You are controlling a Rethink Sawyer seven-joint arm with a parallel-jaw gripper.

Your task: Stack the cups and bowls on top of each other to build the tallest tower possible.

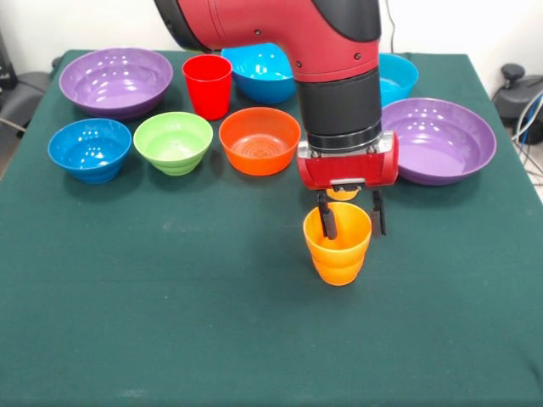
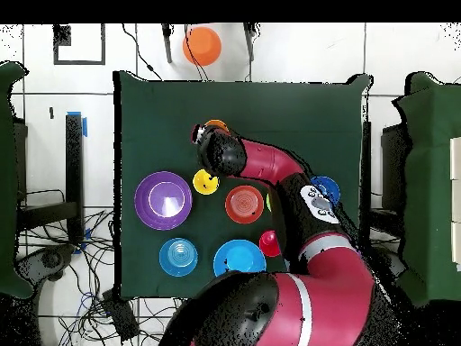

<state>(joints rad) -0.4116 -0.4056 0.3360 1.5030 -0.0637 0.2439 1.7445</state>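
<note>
While hanging over the green table [image 1: 170, 339], the pincer [image 1: 351, 217] is straddling the orange cup's [image 1: 338, 250] rim — fingers spread, not clamping.

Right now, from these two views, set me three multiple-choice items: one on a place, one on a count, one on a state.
1. Where does the red cup stand?
A. alone at the near edge
B. between a purple bowl and the large blue bowl
C. inside another cup

2. How many purple bowls are out?
A. one
B. two
C. three

3. The orange cup is:
A. upright, mouth up
B. on its side
C. upside down

Answers:
1 B, those two bowls flank it in the far row.
2 B, a second purple bowl sits at the other side.
3 A, the front view shows its open rim on top.
</note>
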